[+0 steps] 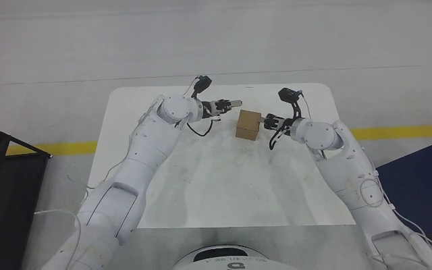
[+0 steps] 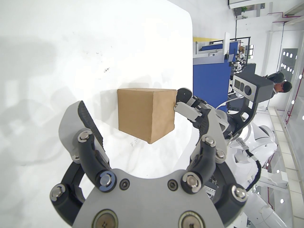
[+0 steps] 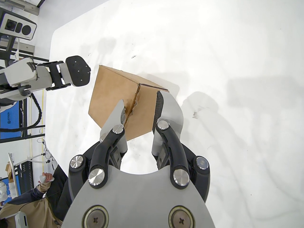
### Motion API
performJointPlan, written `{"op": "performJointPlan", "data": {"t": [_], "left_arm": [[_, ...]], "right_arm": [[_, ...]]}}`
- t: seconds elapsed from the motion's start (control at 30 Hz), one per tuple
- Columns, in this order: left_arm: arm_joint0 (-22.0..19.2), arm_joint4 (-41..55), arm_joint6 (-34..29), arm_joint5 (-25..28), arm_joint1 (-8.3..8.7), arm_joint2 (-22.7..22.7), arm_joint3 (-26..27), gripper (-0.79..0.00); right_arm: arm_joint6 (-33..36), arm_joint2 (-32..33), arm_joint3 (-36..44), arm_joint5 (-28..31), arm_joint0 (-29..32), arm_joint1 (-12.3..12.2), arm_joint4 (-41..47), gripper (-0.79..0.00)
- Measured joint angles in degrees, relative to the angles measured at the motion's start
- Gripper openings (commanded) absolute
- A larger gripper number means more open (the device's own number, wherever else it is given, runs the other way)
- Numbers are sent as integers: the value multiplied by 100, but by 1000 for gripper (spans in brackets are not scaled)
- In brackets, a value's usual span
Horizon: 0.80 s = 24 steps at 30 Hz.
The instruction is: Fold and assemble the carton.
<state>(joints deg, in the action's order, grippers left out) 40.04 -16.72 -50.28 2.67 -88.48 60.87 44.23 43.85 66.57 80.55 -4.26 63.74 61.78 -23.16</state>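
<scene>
Brown cardboard carton (image 3: 111, 88), folded into a closed cube, sits on white worktop (image 1: 202, 175). Right jaws part-open, holding nothing, tips against its seamed face. Left jaws wide open, empty; carton just ahead, not touching, on opposite side.

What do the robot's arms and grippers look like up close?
The left arm and right arm are rounded white shells, with black cables looping at the wrists. The left gripper and right gripper each have a grey metal plate, black links with silver pins, and pale grey fingers faced with black ribbed pads.
</scene>
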Motion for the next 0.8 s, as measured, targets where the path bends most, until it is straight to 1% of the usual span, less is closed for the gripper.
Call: {"op": "performJointPlan", "data": {"t": [0.1, 0.17, 0.2, 0.27, 0.37, 0.4, 0.43, 0.47, 0.5, 0.63, 0.7, 0.8], "left_arm": [[86, -21, -36, -49, 46, 54, 159, 0], [135, -23, -55, -74, 70, 79, 233, 0], [153, -21, -60, -80, 79, 88, 260, 0], [192, -13, -64, -85, 98, 106, 313, 0], [233, 22, -65, -81, 125, 145, 368, 0], [243, 41, -65, -76, 133, 161, 381, 0], [252, 61, -62, -70, 142, 181, 395, 0], [263, 97, -50, -56, 155, 214, 417, 0], [273, 127, -39, -42, 166, 245, 439, 0], [359, 288, -5, 33, 245, 470, 643, 0], [404, 344, -79, 48, 286, 572, 751, 0], [414, 349, -100, 45, 293, 587, 772, 0]], "right_arm": [[15, -5, 45, -40, 12, 2, -31, -526], [15, -2, 114, -78, 28, 2, -61, -483], [11, 3, 155, -93, 37, 1, -76, -437], [-13, 37, 267, -129, 70, -5, -111, -409], [-83, 138, 473, -205, 147, -24, -175, -416], [-116, 183, 558, -224, 177, -33, -199, -434], [-146, 235, 660, -238, 215, -43, -223, -480], [-173, 310, 813, -248, 274, -58, -249, -597], [-187, 364, 932, -248, 319, -68, -260, -785], [-20, 401, 1325, -56, 354, -83, -229, -785], [90, 240, 1302, -49, 229, -60, -338, -785], [150, -117, 1097, -68, -54, 19, -367, -785]]}}
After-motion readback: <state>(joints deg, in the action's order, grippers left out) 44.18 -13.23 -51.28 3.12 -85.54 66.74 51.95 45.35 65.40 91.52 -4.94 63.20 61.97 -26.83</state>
